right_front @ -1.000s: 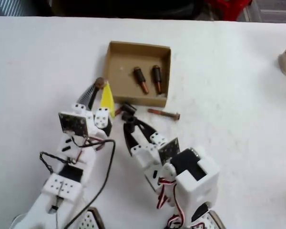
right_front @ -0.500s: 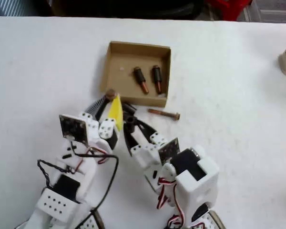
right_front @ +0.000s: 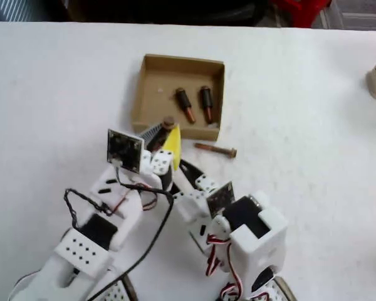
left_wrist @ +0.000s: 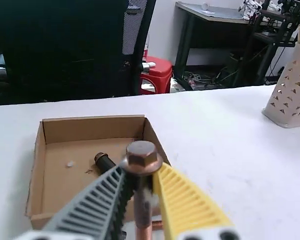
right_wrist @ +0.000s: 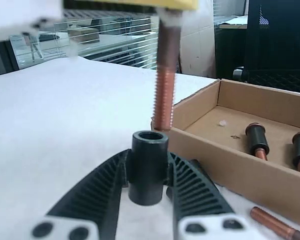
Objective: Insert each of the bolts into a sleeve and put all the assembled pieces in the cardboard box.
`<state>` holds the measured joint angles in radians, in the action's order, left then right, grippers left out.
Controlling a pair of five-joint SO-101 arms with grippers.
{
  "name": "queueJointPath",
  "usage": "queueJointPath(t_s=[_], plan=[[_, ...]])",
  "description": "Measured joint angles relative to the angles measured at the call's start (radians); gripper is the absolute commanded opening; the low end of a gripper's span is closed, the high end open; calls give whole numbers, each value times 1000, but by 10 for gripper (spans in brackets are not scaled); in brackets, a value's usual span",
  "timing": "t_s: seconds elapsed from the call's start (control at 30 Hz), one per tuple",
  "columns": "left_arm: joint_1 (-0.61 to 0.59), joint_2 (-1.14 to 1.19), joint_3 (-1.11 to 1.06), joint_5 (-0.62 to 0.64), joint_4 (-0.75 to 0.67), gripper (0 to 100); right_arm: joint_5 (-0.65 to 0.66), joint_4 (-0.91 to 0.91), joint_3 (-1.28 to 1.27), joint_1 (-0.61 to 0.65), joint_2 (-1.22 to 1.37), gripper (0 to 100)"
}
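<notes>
We see a white tabletop (right_front: 313,94); black mesh-backed office chair (left_wrist: 136,30) and red plastic container (left_wrist: 159,75) past its far edge; dark desk (left_wrist: 212,12) far right.

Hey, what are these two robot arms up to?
They're putting bolts into sleeves. The left claw grips a copper bolt upright, head up; the right claw holds a black sleeve beneath it, the bolt's tip just above its opening, not yet in. Two assembled pieces lie in the cardboard box; another bolt lies on the table beside it.
</notes>
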<state>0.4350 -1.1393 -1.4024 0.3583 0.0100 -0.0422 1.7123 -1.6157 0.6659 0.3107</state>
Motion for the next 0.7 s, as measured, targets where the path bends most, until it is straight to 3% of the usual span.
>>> queueJointPath(t_s=[0.6,0.7], plan=[[6,0,11,0,66,21,0,0,0,2,0,16],[11,2,23,0,132,22,0,0,0,-9,0,16]])
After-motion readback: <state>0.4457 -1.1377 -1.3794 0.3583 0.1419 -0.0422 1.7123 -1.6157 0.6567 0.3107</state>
